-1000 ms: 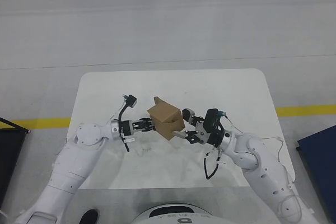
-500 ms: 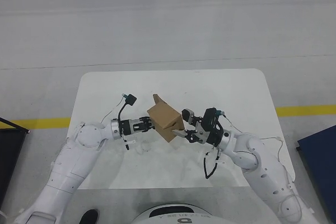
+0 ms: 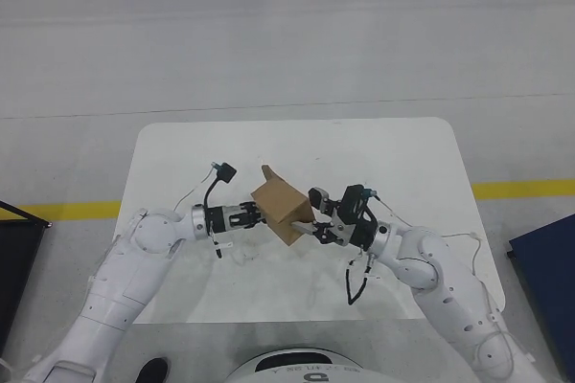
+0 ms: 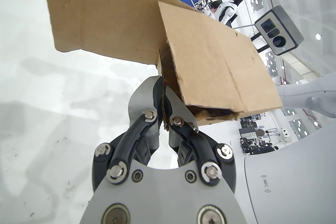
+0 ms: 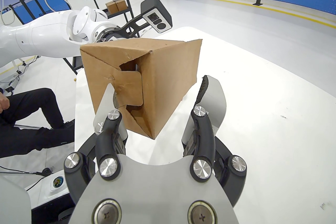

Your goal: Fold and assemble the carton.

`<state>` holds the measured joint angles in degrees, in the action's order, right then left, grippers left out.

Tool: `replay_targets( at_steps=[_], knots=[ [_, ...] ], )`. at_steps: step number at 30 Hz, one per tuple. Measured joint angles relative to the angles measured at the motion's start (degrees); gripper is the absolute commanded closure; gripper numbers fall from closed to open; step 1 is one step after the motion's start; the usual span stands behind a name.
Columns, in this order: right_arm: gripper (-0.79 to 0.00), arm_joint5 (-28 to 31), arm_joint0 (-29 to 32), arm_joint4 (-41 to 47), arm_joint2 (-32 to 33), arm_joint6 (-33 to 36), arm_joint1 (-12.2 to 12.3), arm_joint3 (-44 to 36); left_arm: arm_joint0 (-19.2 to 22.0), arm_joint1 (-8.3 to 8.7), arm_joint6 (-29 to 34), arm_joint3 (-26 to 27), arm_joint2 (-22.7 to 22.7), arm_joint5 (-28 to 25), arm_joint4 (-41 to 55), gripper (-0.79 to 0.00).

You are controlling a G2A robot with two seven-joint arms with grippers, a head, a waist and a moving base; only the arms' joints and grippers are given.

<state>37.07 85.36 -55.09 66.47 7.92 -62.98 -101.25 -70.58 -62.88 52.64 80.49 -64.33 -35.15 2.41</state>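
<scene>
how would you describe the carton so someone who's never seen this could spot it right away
Over the white table, look to the middle, where the two arms meet. The carton is between the left gripper, shut on one flap, and the open right gripper. It is the only brown cardboard thing among white and black robot parts.

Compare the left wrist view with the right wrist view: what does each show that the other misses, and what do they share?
Left wrist view: the left gripper shut on the carton at its open, flapped end. Right wrist view: the interlocked tab on the carton's closed end, with the open right gripper straddling its corner. Shared: the brown carton, held above the white table.
</scene>
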Motion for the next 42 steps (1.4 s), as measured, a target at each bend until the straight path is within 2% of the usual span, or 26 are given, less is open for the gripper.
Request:
replay_targets(
  at_steps=[14,19,27,29,32,34,37,38,39,41,42],
  knots=[
    [-0.560,-1.16,-0.52,-0.64,-0.73,0.72,-0.07,-0.04,0.19,0.36,-0.53,-0.16,0.52,-1.33,0.12,0.000],
    [-0.591,2.04,0.72,1.41,1.74,-1.79,0.39,-0.75,0.38,0.45,-1.20,-1.01,-0.06,-0.29,3.55,0.000],
    [-0.594,6.36,4.10,4.29,7.55,-5.66,1.35,-1.22,0.74,0.77,-0.79,-1.54,-0.86,-0.06,5.02,0.000],
    [-0.597,6.96,4.58,4.65,8.27,-6.20,1.46,-1.35,1.03,0.89,-2.33,-1.61,-1.64,0.01,3.39,0.000],
    [-0.616,7.75,5.17,5.17,9.22,-6.97,1.60,-1.45,1.49,1.23,-8.45,-0.67,-4.22,0.45,-3.20,0.000],
    [-0.631,8.00,5.48,5.47,9.81,-7.37,1.68,-1.41,1.00,1.37,-13.22,1.27,-5.88,1.05,-7.28,0.000],
    [-0.643,8.13,5.84,5.59,10.40,-7.69,1.76,-1.43,-0.33,1.53,-17.58,4.46,-7.74,2.16,-7.96,-0.012],
    [-0.656,8.02,5.91,5.50,10.50,-7.70,1.77,-1.45,-0.73,1.59,-18.29,5.24,-8.17,2.53,-8.13,-0.102],
    [-0.680,7.47,5.94,5.07,10.63,-7.52,1.78,-1.51,-1.21,1.65,-19.03,6.12,-8.58,2.93,-8.63,-0.339],
    [-0.711,6.12,6.00,4.06,10.62,-7.10,1.77,-1.84,-1.89,1.67,-19.90,7.00,-8.73,3.48,-9.23,-0.671],
    [-0.720,5.41,6.05,3.60,10.49,-7.02,1.74,-2.08,-2.25,1.64,-20.32,7.37,-8.52,3.76,-9.68,-0.785]
  ],
)
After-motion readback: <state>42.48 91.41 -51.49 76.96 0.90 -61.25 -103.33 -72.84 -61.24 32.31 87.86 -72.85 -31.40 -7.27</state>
